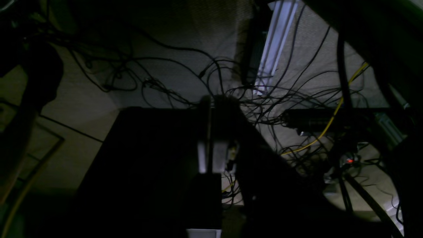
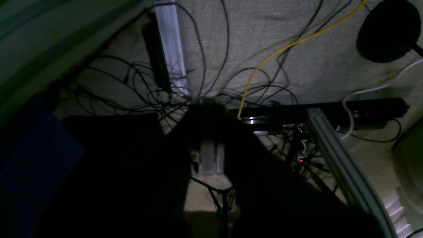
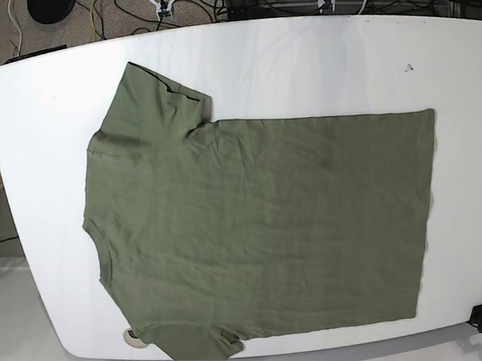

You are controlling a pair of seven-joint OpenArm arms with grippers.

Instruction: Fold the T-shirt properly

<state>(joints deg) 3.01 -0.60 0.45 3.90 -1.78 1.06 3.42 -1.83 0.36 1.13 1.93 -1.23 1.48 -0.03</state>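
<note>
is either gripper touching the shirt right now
Apart. The base view shows the shirt flat on the table with no gripper near it; both wrist views look at floor cables.

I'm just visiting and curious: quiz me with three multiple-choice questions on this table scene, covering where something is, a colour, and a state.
1. The T-shirt's neckline points toward the base view's: A left, B right, C top.
2. The T-shirt is: A red, B olive green, C white.
3. The T-shirt lies: A folded in half, B rolled up, C spread flat.

Answers: 1 A, the collar sits at the left edge, the hem at the right. 2 B, plain olive cloth on the white table. 3 C, both sleeves and the whole body lie open.
</note>
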